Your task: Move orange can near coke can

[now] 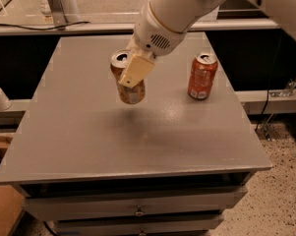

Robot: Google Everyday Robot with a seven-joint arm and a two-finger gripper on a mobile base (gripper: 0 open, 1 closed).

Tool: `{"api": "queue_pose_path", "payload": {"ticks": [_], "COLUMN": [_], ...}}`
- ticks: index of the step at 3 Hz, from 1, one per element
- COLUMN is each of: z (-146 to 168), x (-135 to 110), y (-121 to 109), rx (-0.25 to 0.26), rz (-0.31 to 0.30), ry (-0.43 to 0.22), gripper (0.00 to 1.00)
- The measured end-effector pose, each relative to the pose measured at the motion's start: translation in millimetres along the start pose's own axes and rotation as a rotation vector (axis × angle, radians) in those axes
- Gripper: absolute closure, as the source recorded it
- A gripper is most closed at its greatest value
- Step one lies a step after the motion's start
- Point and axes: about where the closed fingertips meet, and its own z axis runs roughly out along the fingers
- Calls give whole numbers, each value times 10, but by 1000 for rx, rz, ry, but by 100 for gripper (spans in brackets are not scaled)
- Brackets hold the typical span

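Note:
My gripper (133, 75) is shut on the orange can (129, 90), a pale orange-gold can with a silver top. It holds the can tilted and lifted above the middle of the grey table (88, 132). A cream finger pad (136, 70) covers the can's side. The coke can (202, 76), deep red-orange with a silver top, stands upright on the table to the right of the held can, about a can's height away.
The big white arm (187, 4) reaches in from the upper right over the table's far side. A white stand (59, 4) is behind the table at the far left. Drawers (137, 208) run under the front edge.

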Motion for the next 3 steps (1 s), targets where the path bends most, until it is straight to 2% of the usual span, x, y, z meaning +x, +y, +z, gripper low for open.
{"api": "queue_pose_path", "payload": {"ticks": [3], "z": [-999], "x": [1153], "y": [234], "rx": [118], "rz": [195], "ry": [148], "gripper": [100]}}
